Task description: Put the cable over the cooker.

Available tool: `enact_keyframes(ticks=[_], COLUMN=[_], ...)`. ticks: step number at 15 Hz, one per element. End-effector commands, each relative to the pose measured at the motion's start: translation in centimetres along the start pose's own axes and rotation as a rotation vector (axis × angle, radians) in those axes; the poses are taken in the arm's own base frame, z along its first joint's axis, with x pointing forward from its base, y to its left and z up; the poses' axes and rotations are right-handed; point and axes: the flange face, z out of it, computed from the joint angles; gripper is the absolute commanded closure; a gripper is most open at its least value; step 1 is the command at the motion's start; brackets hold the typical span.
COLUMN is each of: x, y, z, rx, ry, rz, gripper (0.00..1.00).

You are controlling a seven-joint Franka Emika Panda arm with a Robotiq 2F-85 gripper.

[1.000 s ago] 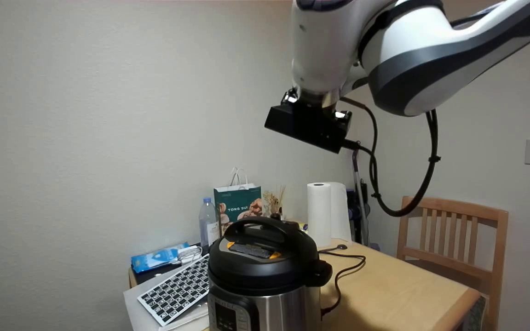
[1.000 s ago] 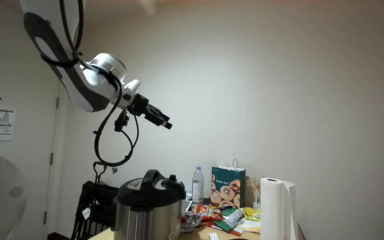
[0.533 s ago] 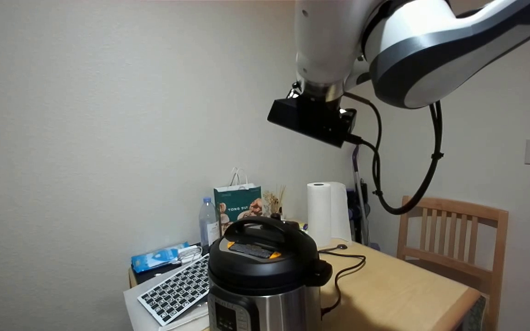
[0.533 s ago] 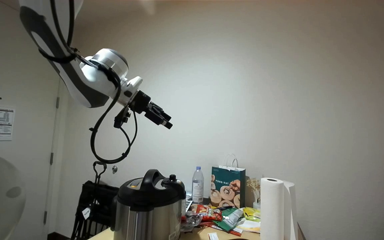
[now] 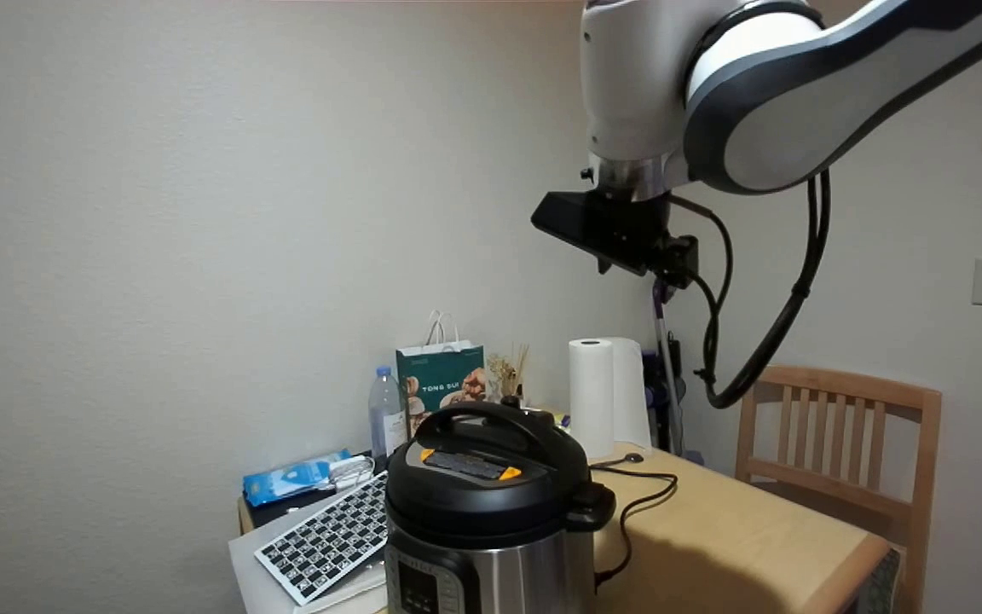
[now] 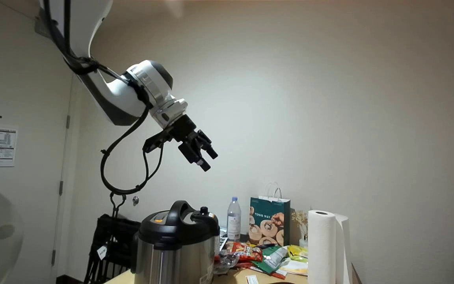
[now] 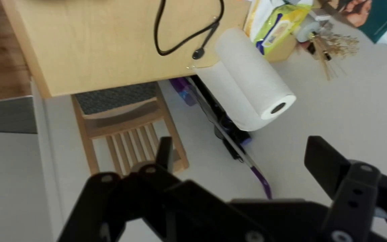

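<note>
A black cable (image 7: 156,32) is seen lying slack on a table (image 5: 747,520), joined low to the side of a steel-bodied cooker (image 5: 491,503) and bent in a loose loop toward its free end; no part of it is laid over the cooker. Above, the pincer (image 6: 210,160) is held with its jaws spread wide and nothing between them. From there the cable is to be reached downward: in the wrist view it is shown toward the top edge, outside the gap, with one run roughly square to the line on which the jaws would close, by which a grip seems favoured. How high the pincer is held over the table is not easily judged from these angles. The cooker is lidded, its contents hidden. Behind it are set a capped bottle (image 6: 233,219), a paper bag (image 6: 270,223) with contents unseen, and a small vase (image 6: 303,241) filled with dried stems (image 6: 300,219).
</note>
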Motion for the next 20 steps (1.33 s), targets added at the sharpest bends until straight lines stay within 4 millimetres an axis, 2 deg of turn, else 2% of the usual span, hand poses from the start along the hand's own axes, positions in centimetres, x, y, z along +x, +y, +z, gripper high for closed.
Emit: enact_keyframes(ticks=[1, 4, 5, 7, 9, 10, 15, 18, 19, 20], x=[1.9, 2.8, 2.7, 3.1, 3.0, 3.1, 4.2, 4.6, 4.4, 4.4], y=[2.1, 3.9, 3.0, 3.6, 3.7, 3.3, 0.7, -0.4, 0.7, 0.5], z=[3.7, 6.4, 5.4, 6.4, 6.5, 6.7, 11.4, 13.8, 12.4, 13.0], rx=[-0.156, -0.279, -0.218, -0.258, -0.262, -0.235, -0.073, -0.092, -0.093, -0.099], ry=[-0.068, -0.013, -0.035, -0.013, -0.011, -0.030, -0.092, -0.061, -0.075, -0.075], rz=[0.129, 0.245, 0.177, 0.206, 0.215, 0.196, -0.056, -0.095, -0.055, -0.056], gripper=[0.00, 0.00, 0.00, 0.00, 0.00, 0.00, 0.00, 0.00, 0.00, 0.00])
